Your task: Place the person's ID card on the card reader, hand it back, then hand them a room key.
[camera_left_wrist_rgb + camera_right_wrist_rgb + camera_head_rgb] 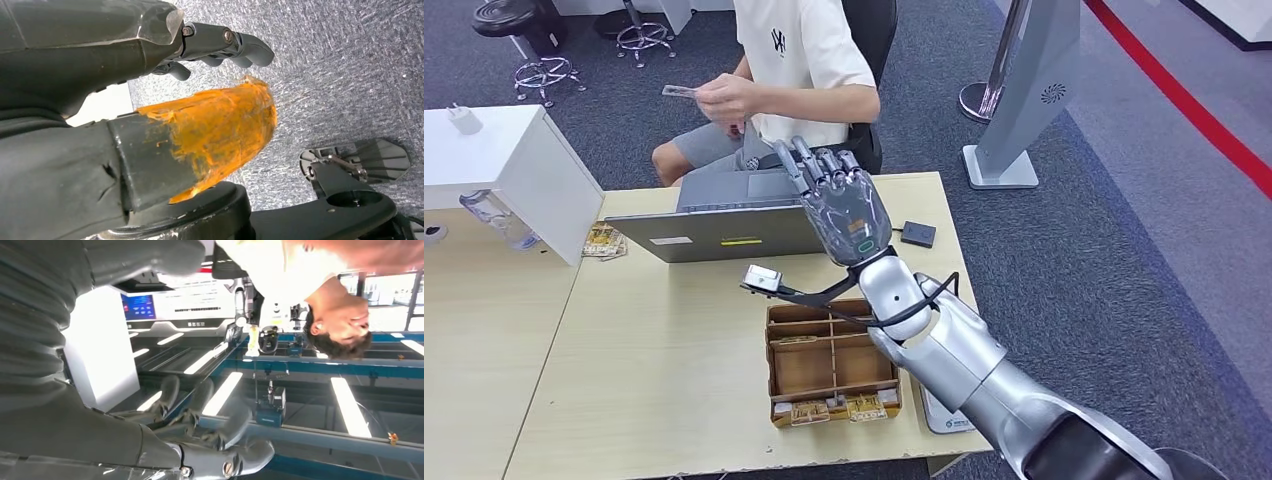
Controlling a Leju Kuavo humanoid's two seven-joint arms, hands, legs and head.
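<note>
Head view: pale wooden table [654, 360] spans the lower left, white cabinet [514, 165] at its far-left corner. Person in white T-shirt and grey shorts [799, 50] sits across the table, behind an open grey laptop [724, 225] whose lid back faces the robot. Silver right arm [964, 370] comes in from lower right and angles up over the table. Right hand [844, 205] is raised above the laptop's right end, fingers extended upward and slightly spread, palm toward the person, nothing in it. Right wrist view agrees: fingers [200, 400] apart, empty, with the person and ceiling lights beyond.

Brown wooden divided tray [829, 360] sits on the table near the front edge, below the right forearm; patterned room key cards [839, 408] lie in its nearest compartment. More patterned cards [604, 240] in a loose stack just left of the laptop. Small black square card reader [917, 234] on the table right of the laptop, near the far right corner, nothing on it. ID card [679, 91], small and pale, is pinched in the person's hand [724, 97], held out to their side, well apart from the robot hand.

Left wrist view: left hand [200, 75] hangs over grey carpet, orange-taped thumb [215, 130] in front, dark fingers [240, 45] extended, holding nothing.
</note>
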